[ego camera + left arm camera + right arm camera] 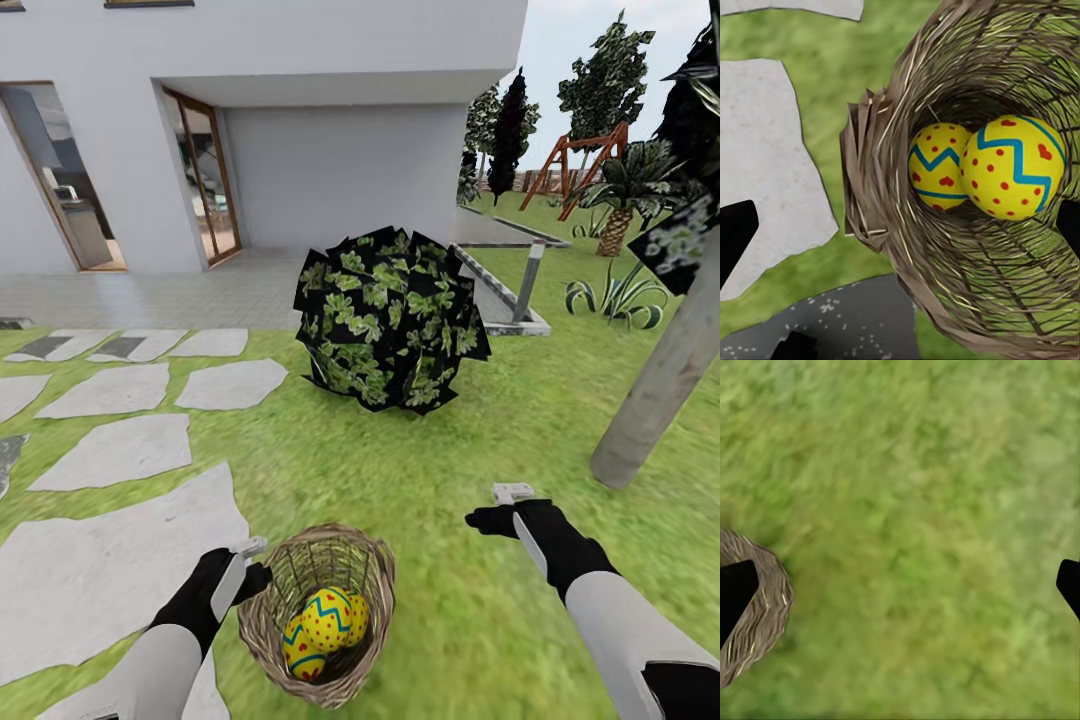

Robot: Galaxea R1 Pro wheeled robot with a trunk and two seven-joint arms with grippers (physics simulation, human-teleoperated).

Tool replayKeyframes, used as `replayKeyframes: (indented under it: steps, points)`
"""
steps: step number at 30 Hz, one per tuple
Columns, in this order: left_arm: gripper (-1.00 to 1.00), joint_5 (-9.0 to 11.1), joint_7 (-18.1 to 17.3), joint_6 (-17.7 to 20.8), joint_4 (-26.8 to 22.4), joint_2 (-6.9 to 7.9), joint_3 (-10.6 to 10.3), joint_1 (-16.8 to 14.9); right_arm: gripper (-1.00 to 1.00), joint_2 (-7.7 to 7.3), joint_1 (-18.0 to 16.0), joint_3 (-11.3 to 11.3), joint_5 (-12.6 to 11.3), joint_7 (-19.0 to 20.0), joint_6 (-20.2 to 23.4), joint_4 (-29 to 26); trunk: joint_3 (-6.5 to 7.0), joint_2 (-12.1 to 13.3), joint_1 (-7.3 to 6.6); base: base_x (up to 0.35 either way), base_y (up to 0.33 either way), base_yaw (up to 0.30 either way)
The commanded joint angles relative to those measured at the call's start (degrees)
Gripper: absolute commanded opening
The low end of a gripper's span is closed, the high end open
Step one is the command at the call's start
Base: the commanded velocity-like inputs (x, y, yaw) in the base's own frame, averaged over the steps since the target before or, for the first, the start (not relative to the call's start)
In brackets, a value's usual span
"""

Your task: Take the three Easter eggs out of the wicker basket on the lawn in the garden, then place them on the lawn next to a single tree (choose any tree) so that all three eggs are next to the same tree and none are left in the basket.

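Easter eggs inside wicker basket, left pincer and right pincer both open.

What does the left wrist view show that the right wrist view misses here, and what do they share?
Left wrist: the inside of the wicker basket with two Easter eggs touching each other, plus grey paving slabs beside it. Right wrist: a broad stretch of bare lawn, with just the basket's outer rim at one edge. Both: grass, some wicker, and dark claw fingertips spread wide at the picture's sides.
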Motion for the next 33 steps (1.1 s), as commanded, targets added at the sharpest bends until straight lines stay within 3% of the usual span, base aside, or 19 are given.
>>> replayKeyframes:
  steps: [1, 33]
  points:
    - [1.00, 0.62, 0.43, 0.16, -0.11, -0.05, 0.21, -0.02, 1.00, -0.03, -0.02, 0.00, 0.11, 0.27, 0.29, -0.09, -0.24, -0.44, 0.22, 0.000, 0.000, 0.000]
    - [1.00, 0.56, 0.28, -0.43, -0.59, 0.40, 0.21, -0.02, 1.00, 0.03, -0.02, 0.09, 0.12, 0.33, 0.26, -0.01, -5.98, -13.28, 7.25, 0.000, 0.000, 0.000]
